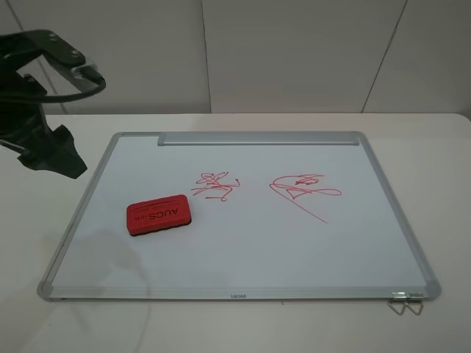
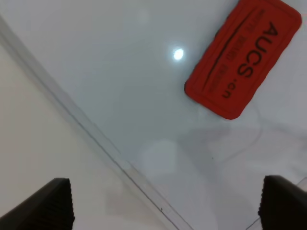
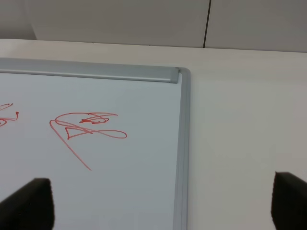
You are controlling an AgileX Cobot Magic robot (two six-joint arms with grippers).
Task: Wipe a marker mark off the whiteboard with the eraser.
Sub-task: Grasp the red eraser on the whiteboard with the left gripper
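Note:
The whiteboard (image 1: pixel 257 246) lies flat on the table, silver-framed. A compact red star-like marker mark (image 1: pixel 214 185) sits left of the board's middle; only its edge (image 3: pixel 7 115) shows in the right wrist view. The red eraser (image 1: pixel 159 215), lettered "AUCS", rests on the board to the mark's lower left, with nothing holding it. My left gripper (image 2: pixel 165 211) hangs open above the board's left frame, the eraser (image 2: pixel 244 55) ahead of it and apart. My right gripper (image 3: pixel 158 206) is open short of the board's near side and is out of the exterior view.
A wider red scribble (image 1: pixel 303 189) with a long diagonal stroke lies right of the mark. A silver tray strip (image 1: pixel 259 138) runs along the board's far edge. A metal clip (image 1: pixel 406 303) sticks out at the near right corner. The left arm (image 1: pixel 44 140) stands at the left.

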